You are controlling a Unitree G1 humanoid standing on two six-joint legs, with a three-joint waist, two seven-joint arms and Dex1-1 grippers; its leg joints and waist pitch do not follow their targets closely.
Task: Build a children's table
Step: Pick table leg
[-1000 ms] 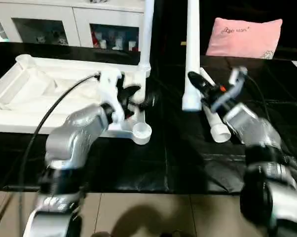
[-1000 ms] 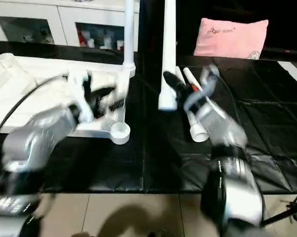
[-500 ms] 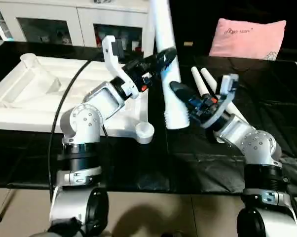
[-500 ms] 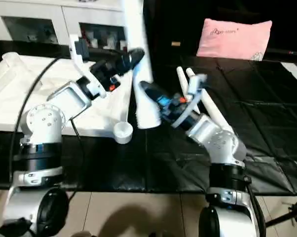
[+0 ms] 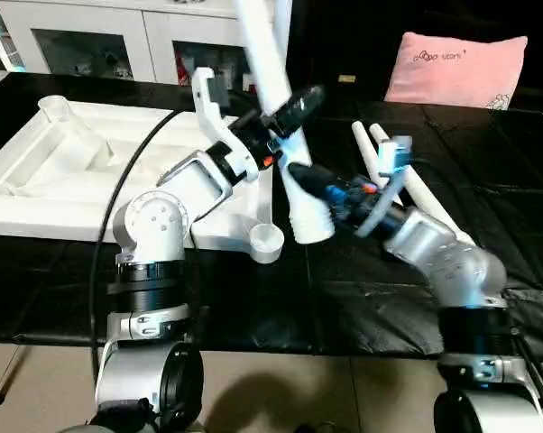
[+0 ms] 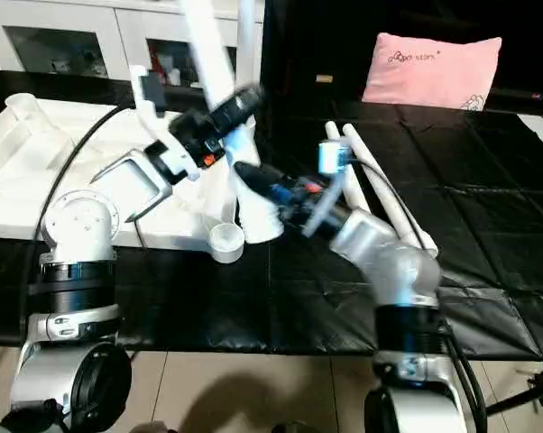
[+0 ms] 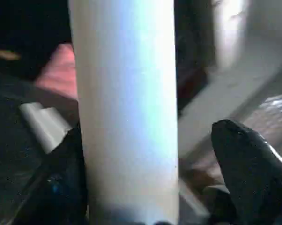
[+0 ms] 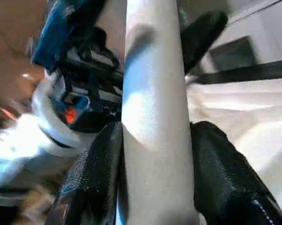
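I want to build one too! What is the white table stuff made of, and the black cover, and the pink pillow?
The leg and the tabletop look like smooth white plastic: moulded ribs, a round corner socket, a soft shine. The black cover looks like thin plastic sheeting or coated cloth; it is glossy and wrinkled. The pink pillow looks like soft, matte fabric.

Tube leg — smooth white plastic; table cover — glossy black sheet; pillow — pink cloth.

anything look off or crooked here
The white leg held in the right gripper leans steeply instead of standing upright, its threaded end hanging above the black mat beside the corner socket, not in it. One leg already stands upright in the tabletop.
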